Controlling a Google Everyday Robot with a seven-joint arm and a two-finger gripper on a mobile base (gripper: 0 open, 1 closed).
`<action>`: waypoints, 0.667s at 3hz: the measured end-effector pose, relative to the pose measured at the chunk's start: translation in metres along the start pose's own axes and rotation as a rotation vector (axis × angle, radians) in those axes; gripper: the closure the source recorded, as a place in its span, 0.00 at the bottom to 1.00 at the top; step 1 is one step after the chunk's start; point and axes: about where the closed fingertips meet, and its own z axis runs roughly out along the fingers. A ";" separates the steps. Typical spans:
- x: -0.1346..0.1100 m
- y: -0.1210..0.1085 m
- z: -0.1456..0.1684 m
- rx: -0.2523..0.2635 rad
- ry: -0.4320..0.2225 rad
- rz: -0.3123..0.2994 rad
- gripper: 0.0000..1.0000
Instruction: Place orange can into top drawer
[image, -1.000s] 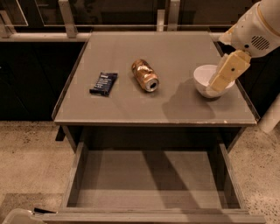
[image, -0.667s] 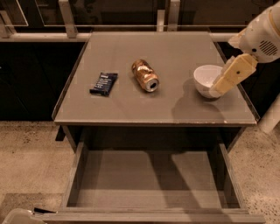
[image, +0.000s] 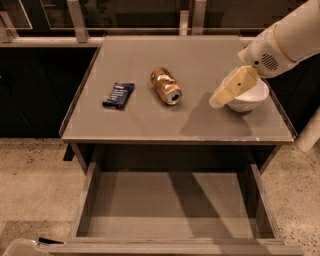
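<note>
Looking down on one grey table (image: 145, 125) with a flat, smooth, matte top and a thin raised lip along its edges. Under it is one top drawer (image: 170, 212), pulled all the way out: wide, shallow, flat grey bottom, low grey side walls, nothing inside it. One white arm (image: 285, 42) with a rounded plastic-looking shell comes in from the upper right. Its gripper (image: 220, 98) is a tan, blocky piece angled down and to the left over the right part of the table, right at the left rim of the bowl. It's set fully open; honestly can't tell whether it touches the bowl, and I see nothing in its hold. There's one bowl (image: 251, 98), white, round and glossy, sitting near the table's right edge. One orange can (image: 166, 86) lies on its side around the middle of the table top, coppery and crinkly-shiny, silver end facing the front, well apart from the gripper and not in the drawer. Left of it, one snack bar wrapper (image: 119, 95), flat, dark blue and rectangular.
</note>
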 end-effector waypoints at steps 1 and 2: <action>-0.022 0.004 0.025 -0.008 -0.039 -0.010 0.00; -0.042 0.005 0.049 -0.022 -0.068 -0.028 0.00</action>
